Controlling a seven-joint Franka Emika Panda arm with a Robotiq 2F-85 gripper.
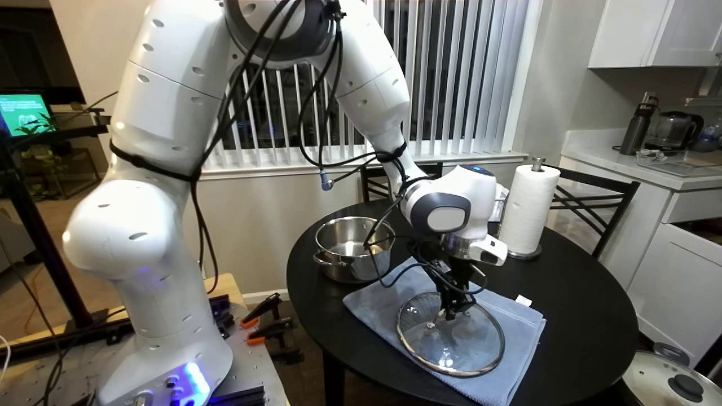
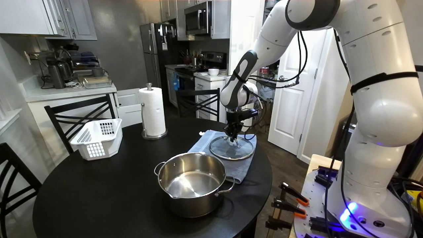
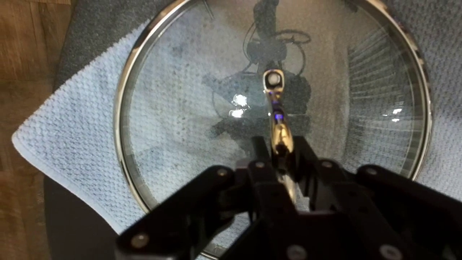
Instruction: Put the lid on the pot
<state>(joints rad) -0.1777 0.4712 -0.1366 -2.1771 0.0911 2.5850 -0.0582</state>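
your tool (image 3: 282, 145) is closing around the metal handle (image 3: 278, 117) of the glass lid (image 3: 249, 126): likely slippery, stiff, fragile; hold it mid-arch.

Home kitchen w/ dining area, clearly lived-in. In an ext. view: fridge (image 2: 155, 56), microwave (image 2: 195, 18) above the stove (image 2: 214, 59), white cabinets (image 2: 220, 19), paneled door (image 2: 290, 112). Dining end: round blk table (image 2: 99, 188) w/ chairs (image 2: 197, 93) & paper-towel roll (image 2: 152, 110), window blinds (image 1: 479, 84) beyond. Lab-type bit: robot arm (image 1: 169, 101) on bench (image 1: 254, 355) w/ clamps (image 1: 276, 329) at its edge.
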